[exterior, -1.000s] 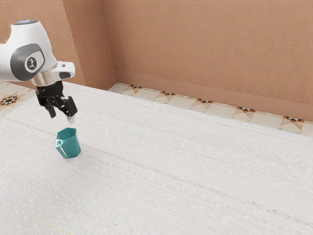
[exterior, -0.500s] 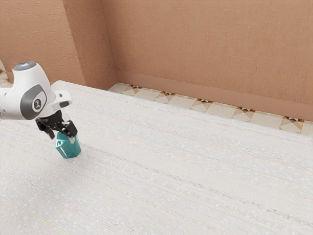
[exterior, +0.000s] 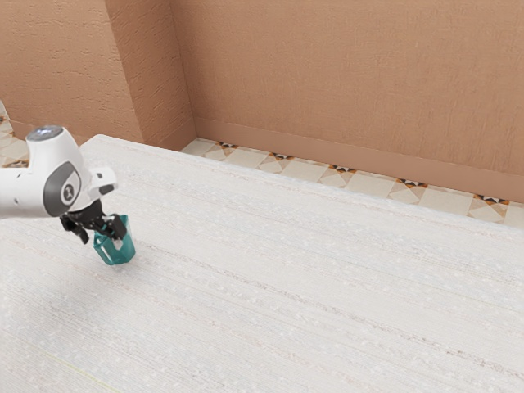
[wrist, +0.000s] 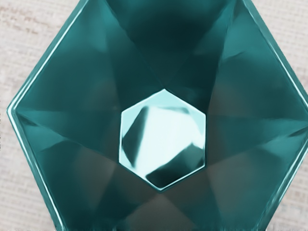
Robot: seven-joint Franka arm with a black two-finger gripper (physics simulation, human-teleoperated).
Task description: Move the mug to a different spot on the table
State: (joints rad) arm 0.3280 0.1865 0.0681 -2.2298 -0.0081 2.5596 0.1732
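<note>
One mug sits centred under your gripper on the worktop. Whether the gripper grips it cannot be told; clamp opposite flat walls firmly, then lift straight.

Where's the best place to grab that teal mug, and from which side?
Probably the rim, from straight above: the mug stands upright, mouth open upward, and its six flat walls offer opposite faces to pinch. The end effector hangs at its top.
</note>
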